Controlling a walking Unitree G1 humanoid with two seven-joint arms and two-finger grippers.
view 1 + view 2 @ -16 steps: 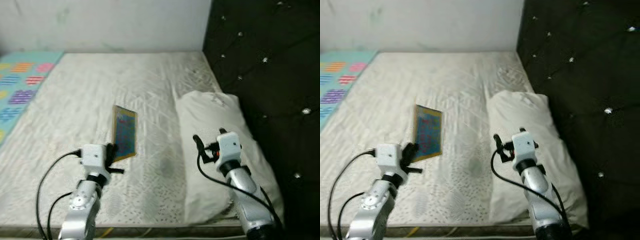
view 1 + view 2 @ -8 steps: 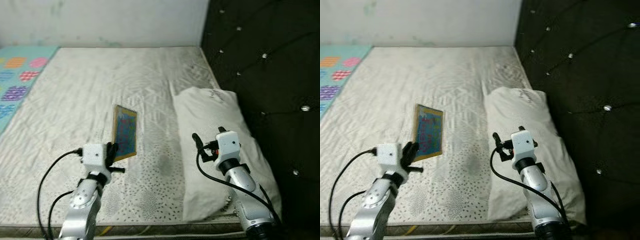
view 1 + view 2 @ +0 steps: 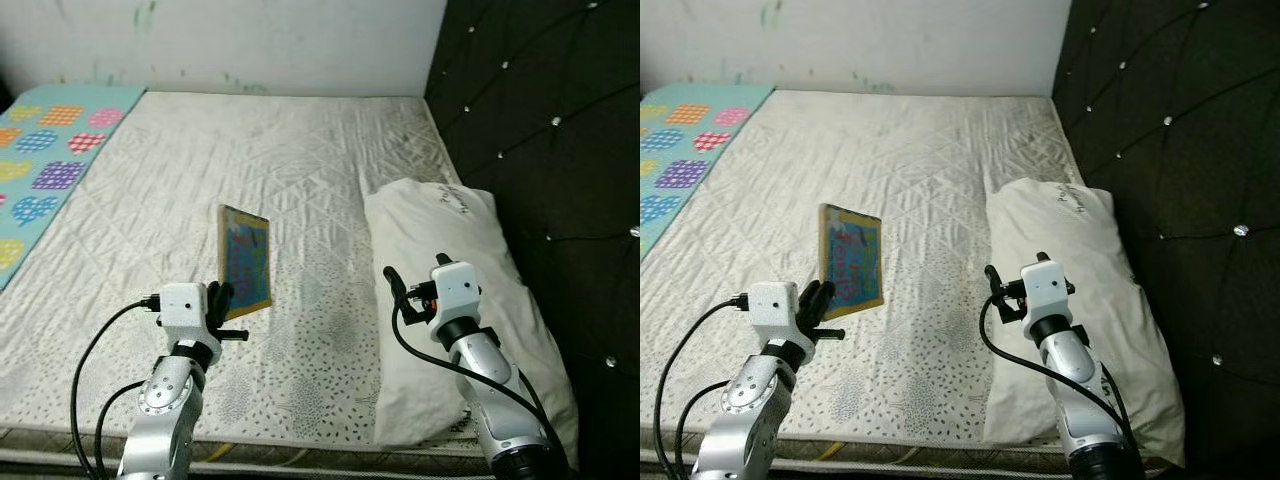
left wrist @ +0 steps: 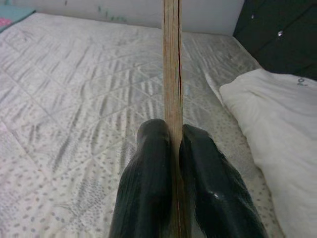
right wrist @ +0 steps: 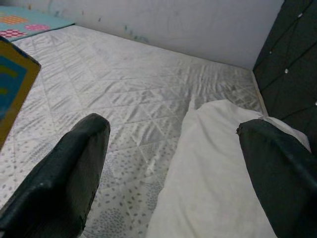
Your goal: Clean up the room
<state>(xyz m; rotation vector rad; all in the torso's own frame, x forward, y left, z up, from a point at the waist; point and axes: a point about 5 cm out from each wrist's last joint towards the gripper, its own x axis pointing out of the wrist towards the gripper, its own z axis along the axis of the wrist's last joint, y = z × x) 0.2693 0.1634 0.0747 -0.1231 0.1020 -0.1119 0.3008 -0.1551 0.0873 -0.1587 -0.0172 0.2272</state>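
The left gripper (image 3: 222, 305) is clamped on a thin, flat book (image 3: 246, 261) with a yellow border and a blue, colourful cover. It grips the book by its near lower edge and holds it upright, raised off the mattress (image 3: 300, 180), over the near-left part of the bed. In the left wrist view the book (image 4: 172, 74) is seen edge-on, standing vertical between the two black fingers (image 4: 148, 168), which press against both faces of it.

The right gripper (image 5: 173, 163) hangs spread wide, holding nothing. It sits at the near right of the scene, above the left edge of a white pillow (image 3: 450, 260). In the right wrist view the fingers (image 5: 74, 163) stand well apart, with bare mattress and the pillow (image 5: 218, 163) visible between them, and a corner of the book (image 5: 12, 84) at the frame's edge.

The mattress is pale and quilted, with a diamond pattern and a dotted band along its near edge. The pillow lies along the right side of the bed, beside a black tufted headboard (image 3: 540, 110) with shiny studs. A white wall (image 3: 250, 40) bounds the far side. To the far left, beside the mattress, lies a teal mat (image 3: 40, 160) printed with coloured hearts and circles. Black cables run along both silver arms.
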